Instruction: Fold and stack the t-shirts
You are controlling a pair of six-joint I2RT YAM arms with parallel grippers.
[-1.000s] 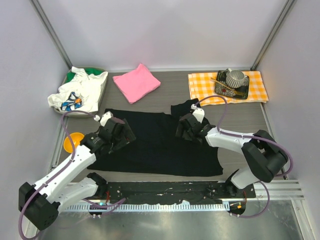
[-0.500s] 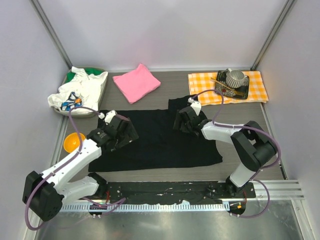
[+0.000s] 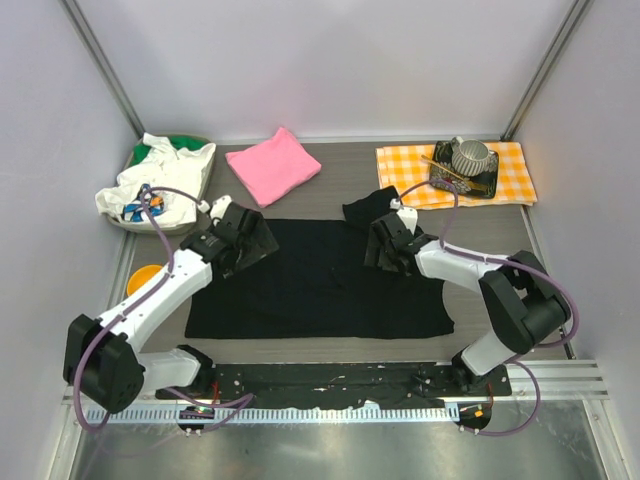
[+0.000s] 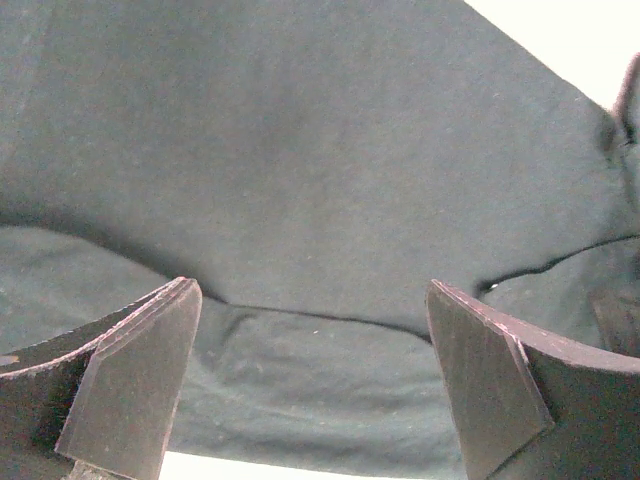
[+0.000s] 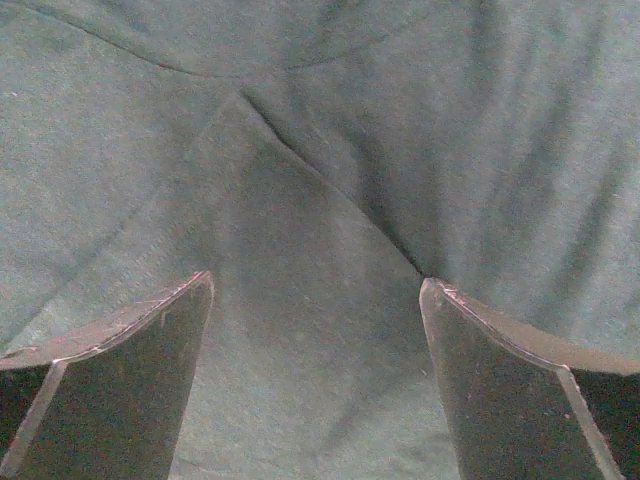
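Note:
The large black t-shirt (image 3: 320, 290) lies spread flat as a wide rectangle in the middle of the table. My left gripper (image 3: 248, 238) is over its far left corner. In the left wrist view the left gripper (image 4: 315, 400) is open wide, with a layered fold of black cloth (image 4: 300, 200) beneath it. My right gripper (image 3: 384, 248) is over the far right part, beside a bunched sleeve (image 3: 362, 210). In the right wrist view the right gripper (image 5: 315, 400) is open wide over black cloth (image 5: 300, 250). The folded pink t-shirt (image 3: 273, 166) lies at the back.
A basket (image 3: 200, 145) holding white clothes stands at the back left. An orange bowl (image 3: 140, 280) sits by the left edge. An orange-and-white checked cloth (image 3: 400, 170) at the back right bears a black tray with a grey teapot (image 3: 468, 156).
My left gripper has moved toward the far side over the black shirt. The shirt now lies flatter and more rectangular, its near edge a little further back.

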